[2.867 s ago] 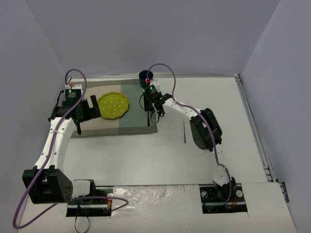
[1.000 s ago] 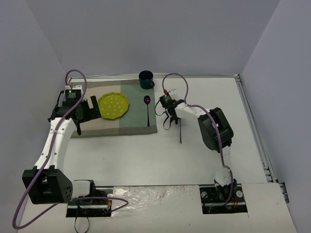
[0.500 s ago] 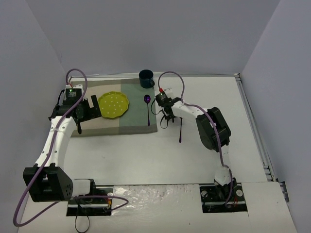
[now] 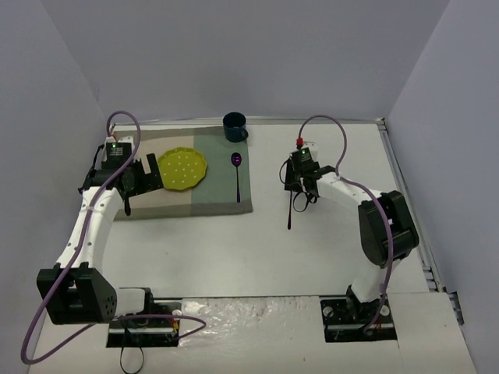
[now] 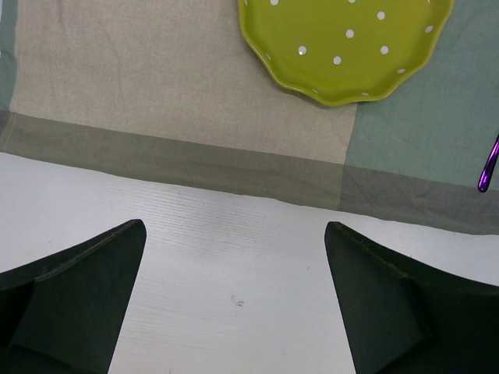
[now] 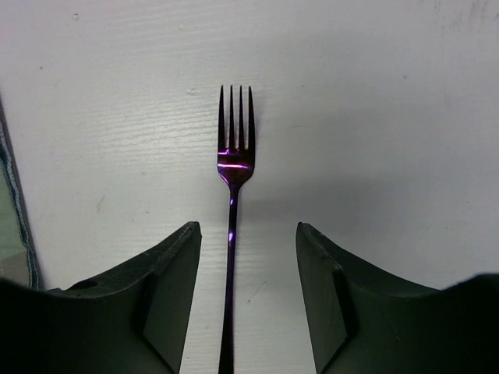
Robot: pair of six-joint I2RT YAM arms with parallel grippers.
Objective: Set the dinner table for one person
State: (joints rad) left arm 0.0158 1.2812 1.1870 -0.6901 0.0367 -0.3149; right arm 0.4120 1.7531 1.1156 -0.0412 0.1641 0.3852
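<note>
Right end effector (image 6: 245, 234) open, astride handle of purple fork (image 6: 235, 160) — fork laid flat on white desk (image 4: 234, 249), near placemat (image 4: 218, 199), to its right. Left end effector (image 5: 234, 234) spread wide — nothing gripped.

Plate (image 4: 182, 168), spoon (image 4: 237, 178) on placemat (image 4: 210, 196); cup (image 4: 235, 126) perhaps too; fork (image 4: 290, 214) right, on dinner table (image 4: 335, 257).

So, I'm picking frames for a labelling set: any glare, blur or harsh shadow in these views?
Right wrist: sharp, but a bright glare band crosses the fork just below its tines. Left wrist: crisp on the plate and placemat, no glare. Top external: soft, even light on the dinner table, no harsh shadows; the fork is just a thin dark line there.
</note>
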